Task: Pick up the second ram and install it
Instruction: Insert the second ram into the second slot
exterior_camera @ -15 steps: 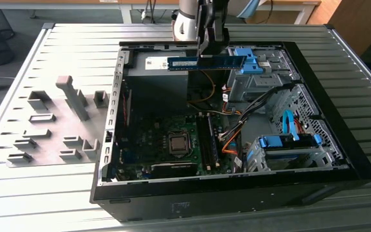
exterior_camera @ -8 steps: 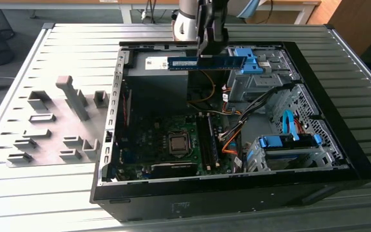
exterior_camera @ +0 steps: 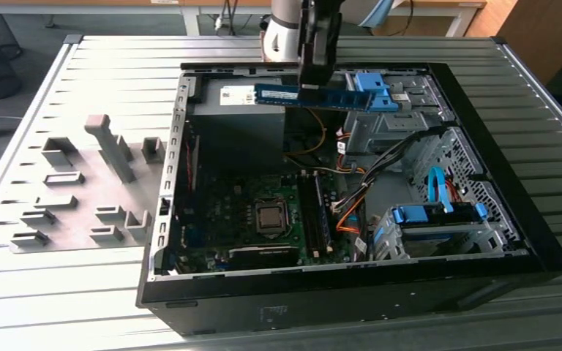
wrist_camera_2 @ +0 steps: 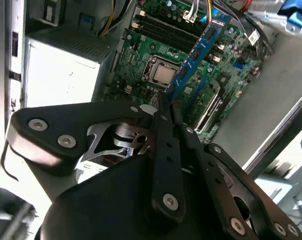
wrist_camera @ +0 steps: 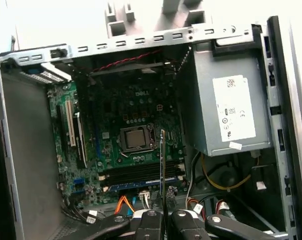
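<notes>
Holding the long blue-green memory stick flat and sideways, the black gripper hangs high above the green motherboard's slots.

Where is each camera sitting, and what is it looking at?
Exterior view: off the arm, looking down at the open computer case; the gripper holds the memory stick above it.
Second wrist view: on the arm, looking past the gripper along the memory stick.
First wrist view: on the arm, seeing the stick edge-on.
All three see the motherboard.
</notes>
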You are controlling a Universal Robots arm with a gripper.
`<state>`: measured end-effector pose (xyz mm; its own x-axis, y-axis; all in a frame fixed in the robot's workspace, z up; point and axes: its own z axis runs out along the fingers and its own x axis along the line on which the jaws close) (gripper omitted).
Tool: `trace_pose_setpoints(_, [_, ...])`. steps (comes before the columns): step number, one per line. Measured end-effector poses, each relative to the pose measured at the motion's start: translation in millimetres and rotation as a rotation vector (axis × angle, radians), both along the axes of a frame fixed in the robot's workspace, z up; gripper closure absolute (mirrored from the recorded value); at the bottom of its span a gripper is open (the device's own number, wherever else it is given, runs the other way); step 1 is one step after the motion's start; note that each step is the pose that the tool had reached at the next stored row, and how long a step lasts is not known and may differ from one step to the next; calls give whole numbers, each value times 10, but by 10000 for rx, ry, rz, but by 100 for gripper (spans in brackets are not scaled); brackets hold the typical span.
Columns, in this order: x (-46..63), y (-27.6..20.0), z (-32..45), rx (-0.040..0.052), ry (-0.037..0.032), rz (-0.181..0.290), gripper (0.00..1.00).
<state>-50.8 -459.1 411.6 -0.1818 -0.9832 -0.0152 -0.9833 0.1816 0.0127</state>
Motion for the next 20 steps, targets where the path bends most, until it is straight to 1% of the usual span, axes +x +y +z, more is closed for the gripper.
trace_pose_setpoints(2, [0,0,-6,-3,-2,-323,86])
trace_pose_setpoints(3, [0,0,-21,-5,-4,-998,86])
trace_pose_setpoints(10, [0,0,-48,-13,-8,-2185,86])
trace_pose_setpoints(20, [0,0,-99,-14,-6,-4000,86])
